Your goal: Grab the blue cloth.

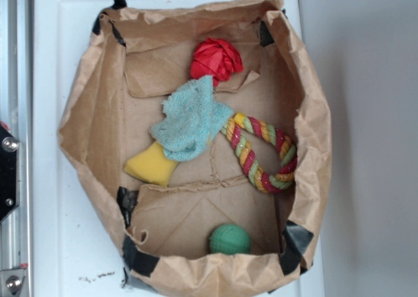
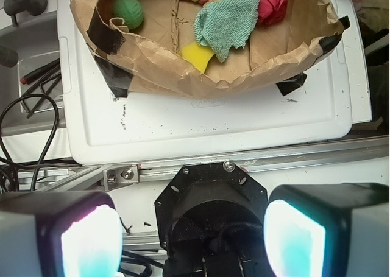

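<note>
The blue cloth (image 1: 189, 121) is a crumpled light teal rag lying in the middle of a brown paper-lined box (image 1: 85, 114). It drapes over the top of a yellow sponge wedge (image 1: 152, 166) and touches a red fabric ball (image 1: 215, 59). In the wrist view the blue cloth (image 2: 225, 22) lies far off at the top, inside the box. My gripper (image 2: 194, 234) is open, with its two glowing pads wide apart and nothing between them. It hangs over the robot's black base, outside the box, and does not show in the exterior view.
A twisted multicoloured rope ring (image 1: 264, 155) lies right of the cloth, and a green ball (image 1: 229, 239) sits near the box's front wall. The box stands on a white tray (image 2: 201, 122). Black cables (image 2: 30, 125) and a metal rail (image 2: 122, 173) lie near the base.
</note>
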`<move>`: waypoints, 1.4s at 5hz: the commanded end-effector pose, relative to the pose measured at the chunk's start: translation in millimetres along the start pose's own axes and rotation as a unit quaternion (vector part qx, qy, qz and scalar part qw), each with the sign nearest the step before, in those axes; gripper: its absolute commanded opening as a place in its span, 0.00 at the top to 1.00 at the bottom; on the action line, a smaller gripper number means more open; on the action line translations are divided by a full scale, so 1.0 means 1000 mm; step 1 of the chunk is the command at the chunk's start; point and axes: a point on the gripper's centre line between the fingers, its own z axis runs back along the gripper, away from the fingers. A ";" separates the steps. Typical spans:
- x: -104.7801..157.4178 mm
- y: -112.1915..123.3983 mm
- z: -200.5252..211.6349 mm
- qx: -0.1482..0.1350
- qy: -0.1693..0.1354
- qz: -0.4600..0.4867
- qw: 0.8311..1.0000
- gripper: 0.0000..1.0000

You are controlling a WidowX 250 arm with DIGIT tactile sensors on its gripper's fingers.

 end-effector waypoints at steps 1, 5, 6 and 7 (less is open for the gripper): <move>0.000 0.000 0.000 0.000 0.000 0.000 1.000 0.00; 0.160 0.018 -0.110 -0.047 -0.037 -0.019 0.998 0.00; 0.167 0.027 -0.138 -0.021 -0.028 -0.026 0.999 0.00; 0.165 0.037 -0.147 -0.001 -0.020 -0.023 1.000 0.00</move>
